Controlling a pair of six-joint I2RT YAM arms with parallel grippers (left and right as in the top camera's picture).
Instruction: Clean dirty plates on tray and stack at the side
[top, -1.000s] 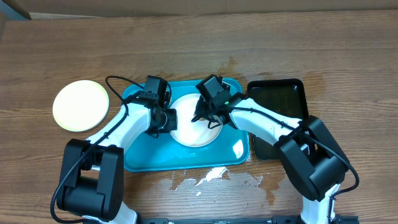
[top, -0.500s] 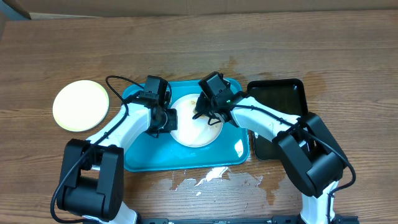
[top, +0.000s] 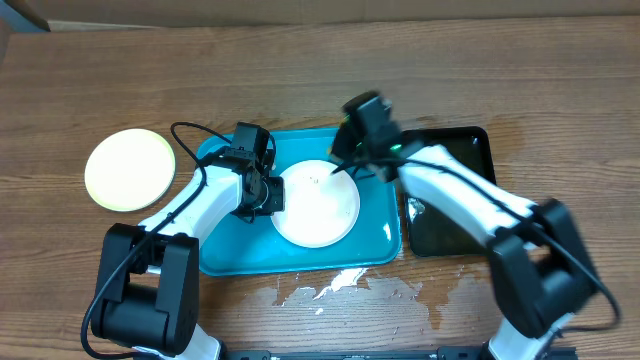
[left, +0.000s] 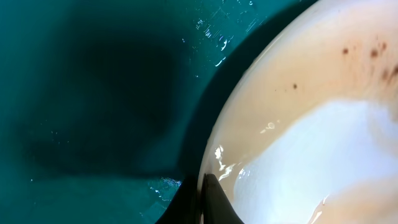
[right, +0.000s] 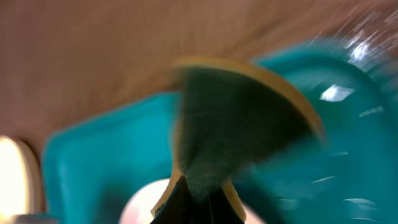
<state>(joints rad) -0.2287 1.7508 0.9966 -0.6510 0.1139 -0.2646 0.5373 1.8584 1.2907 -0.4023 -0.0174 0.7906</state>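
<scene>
A white plate (top: 318, 205) with small dark specks lies on the turquoise tray (top: 230, 250). My left gripper (top: 272, 195) is shut on the plate's left rim; the left wrist view shows the jaws (left: 202, 199) pinching the rim of the plate (left: 311, 124) over the tray (left: 93, 93). My right gripper (top: 345, 160) is above the tray's back right corner, off the plate. It is shut on a green and yellow sponge (right: 236, 118), blurred in the right wrist view. A pale yellow plate (top: 130, 168) lies on the table at the left. A third plate does not show.
A smaller black tray (top: 450, 165) lies right of the turquoise tray, under my right arm. White scuffed patches (top: 330, 285) mark the table in front of the tray. Bare wood lies behind the trays.
My right gripper has lifted off the white plate with the sponge and moved back and to the right. The left gripper has stayed put, and the plate has shifted a little toward the front.
</scene>
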